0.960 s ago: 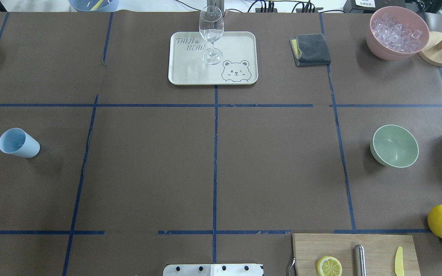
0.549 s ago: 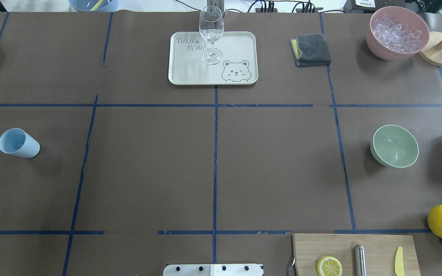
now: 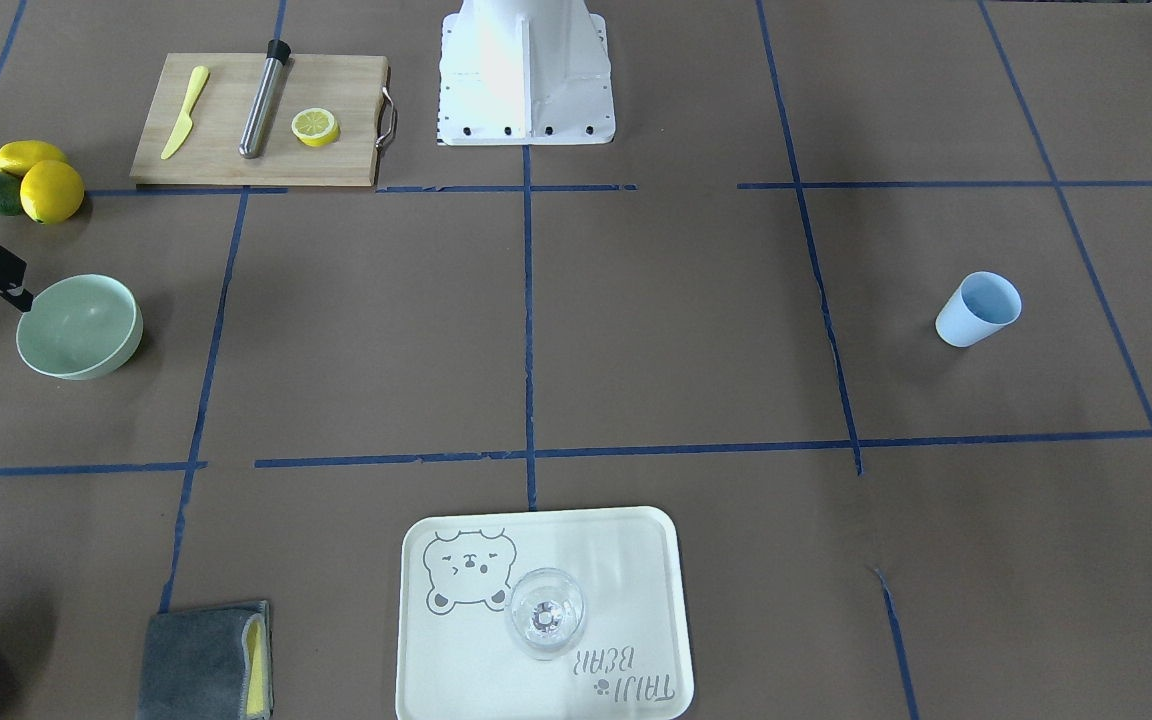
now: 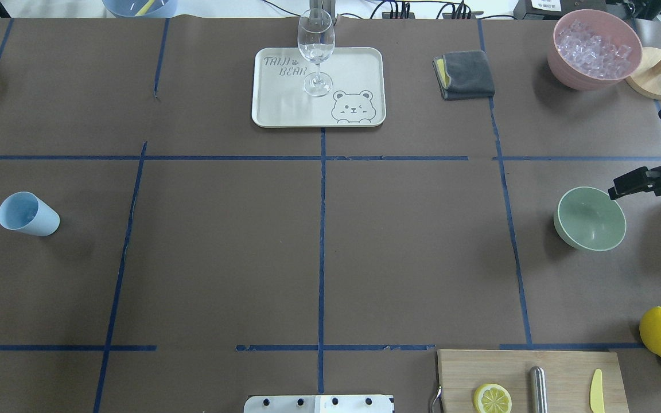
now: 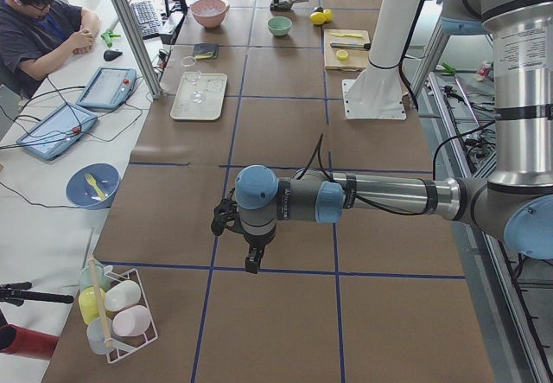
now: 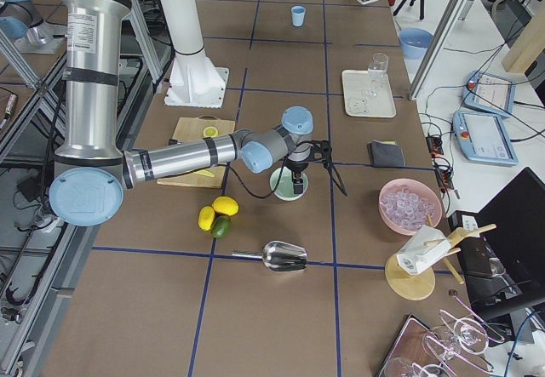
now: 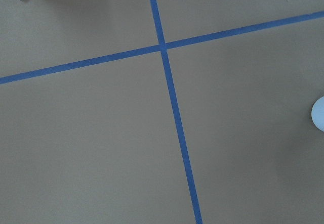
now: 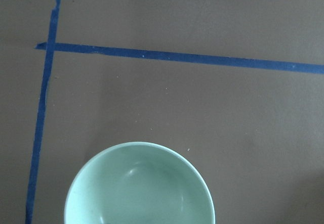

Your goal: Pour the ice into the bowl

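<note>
Overhead exterior: right gripper hovers beside bowl

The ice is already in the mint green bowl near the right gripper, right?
No. The overhead exterior view shows the ice in the pink bowl; the mint green bowl near the right gripper is empty.

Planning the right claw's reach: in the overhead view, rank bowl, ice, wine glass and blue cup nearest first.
1. bowl, just beside the right claw.
2. ice, back right corner.
3. wine glass, back middle.
4. blue cup, left edge.
</note>
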